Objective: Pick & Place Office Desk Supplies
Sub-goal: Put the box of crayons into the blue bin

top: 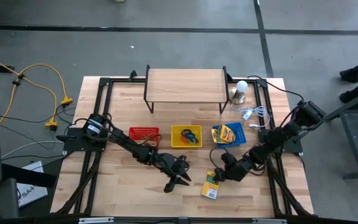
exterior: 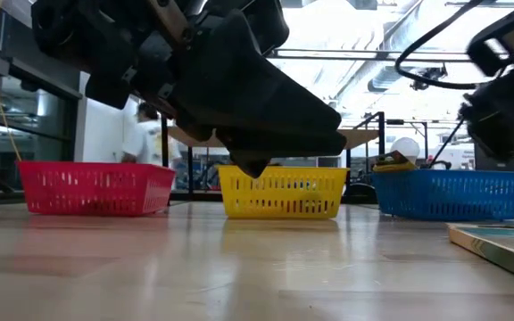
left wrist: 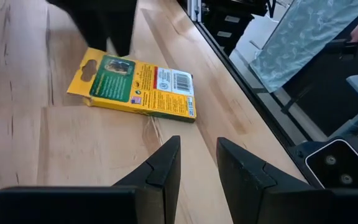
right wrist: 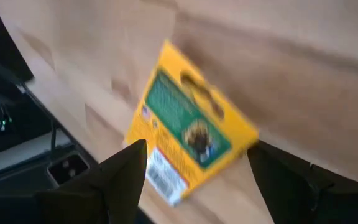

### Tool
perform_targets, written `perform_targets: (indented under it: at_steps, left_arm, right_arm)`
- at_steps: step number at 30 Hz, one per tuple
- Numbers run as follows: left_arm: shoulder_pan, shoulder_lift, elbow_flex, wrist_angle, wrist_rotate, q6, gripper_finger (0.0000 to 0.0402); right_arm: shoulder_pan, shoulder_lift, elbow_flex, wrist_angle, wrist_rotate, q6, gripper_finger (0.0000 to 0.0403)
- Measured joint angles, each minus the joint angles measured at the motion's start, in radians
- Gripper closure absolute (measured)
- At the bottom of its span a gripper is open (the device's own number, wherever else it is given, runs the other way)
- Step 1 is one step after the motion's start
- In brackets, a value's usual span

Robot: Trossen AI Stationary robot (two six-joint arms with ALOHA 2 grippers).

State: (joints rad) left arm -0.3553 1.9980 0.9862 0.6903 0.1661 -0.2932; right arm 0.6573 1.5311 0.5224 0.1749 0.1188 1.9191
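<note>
The step in hand looks like the reach for the crayon box (top: 211, 185), which lies flat on the worktop (top: 123, 186) near the front edge, in front of the blue basket (top: 229, 134) that already holds another box. The right hand (top: 219, 176) hovers just beside the box with its fingers (right wrist: 126, 171) spread and nothing between them. The left hand (top: 173, 184) waits close by to the box's left, fingers parted a little, also empty. Next the right hand should straddle the box's narrow sides (it lies askew to the worktop edge) and clench. The box is flat and yellow, with a green panel, hang-hole tab and barcode facing up
</note>
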Motion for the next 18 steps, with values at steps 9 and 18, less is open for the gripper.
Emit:
perform_targets:
  at_steps: [9, 18]
  left_arm:
    - [0.0, 0.0, 0.0, 0.0, 0.0, 0.0, 0.0302]
    - [0.0, 0.0, 0.001, -0.001, -0.002, 0.001, 0.0302]
  right_arm:
    - [0.079, 0.0, -0.001, 0.074, 0.054, 0.054, 0.0132]
    - [0.078, -0.005, 0.005, -0.132, 0.104, 0.072, 0.0159]
